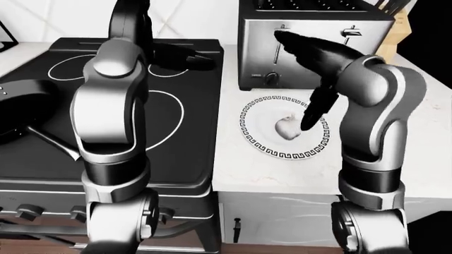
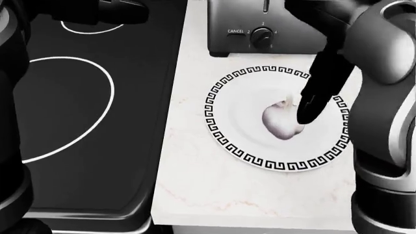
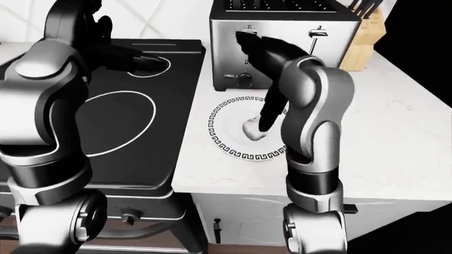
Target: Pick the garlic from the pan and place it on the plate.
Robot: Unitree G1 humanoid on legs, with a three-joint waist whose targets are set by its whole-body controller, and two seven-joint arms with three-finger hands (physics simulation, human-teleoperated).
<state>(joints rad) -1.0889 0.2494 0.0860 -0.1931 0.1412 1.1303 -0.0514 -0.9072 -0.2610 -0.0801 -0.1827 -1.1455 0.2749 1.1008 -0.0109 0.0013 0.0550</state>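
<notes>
The white garlic [image 2: 279,124] lies in the middle of the white plate [image 2: 286,165], which has a black key-pattern rim and stands on the marble counter. My right hand [image 2: 306,114] points down from the upper right. Its dark fingers [image 2: 320,83] touch the garlic's right side but do not close round it. The black pan [image 1: 21,106] sits at the left edge of the left-eye view on the stove, with its handle [image 1: 53,140] pointing right. I see nothing in it. My left hand [image 1: 191,61] hovers over the stove's upper burners, open and empty.
A steel toaster [image 2: 260,29] stands just above the plate. A wooden knife block [image 3: 364,32] stands to its right. The black glass stove [image 2: 97,122] fills the left. The counter edge runs below the plate, with a white cabinet door underneath.
</notes>
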